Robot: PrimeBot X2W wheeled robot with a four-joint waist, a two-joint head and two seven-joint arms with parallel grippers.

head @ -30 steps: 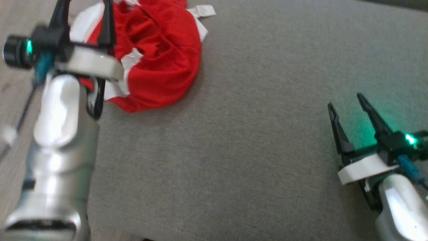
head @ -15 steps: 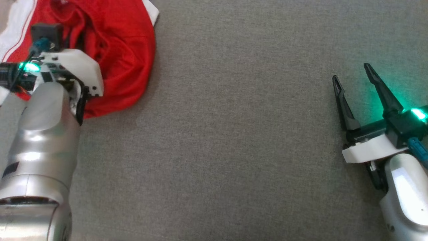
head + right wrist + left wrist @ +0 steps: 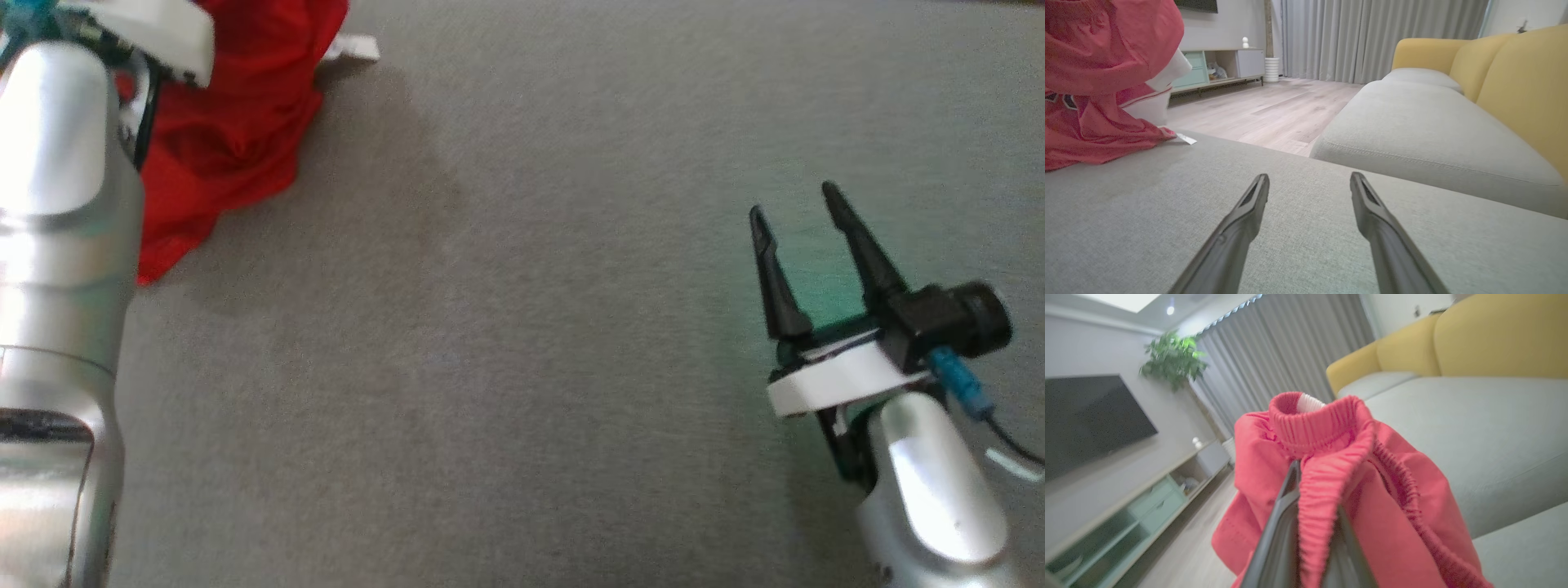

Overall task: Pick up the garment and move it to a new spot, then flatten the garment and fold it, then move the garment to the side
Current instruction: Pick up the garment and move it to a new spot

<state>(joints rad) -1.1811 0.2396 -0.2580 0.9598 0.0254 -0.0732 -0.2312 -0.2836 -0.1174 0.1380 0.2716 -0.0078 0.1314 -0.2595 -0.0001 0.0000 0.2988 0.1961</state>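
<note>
Across the grey sofa cushion (image 3: 522, 343) open room runs from centre to right, its far edge dropping to the wooden floor (image 3: 1274, 106). Far left, the left end effector (image 3: 1312, 506) pinches the waistband of the red garment (image 3: 237, 139), whose lower folds rest on the cushion. The right end effector (image 3: 796, 204) hovers with its fingers spread wide, empty.

A grey fabric cushion (image 3: 522, 327) carries the red garment (image 3: 237, 122), its lower folds resting near the far left edge.
</note>
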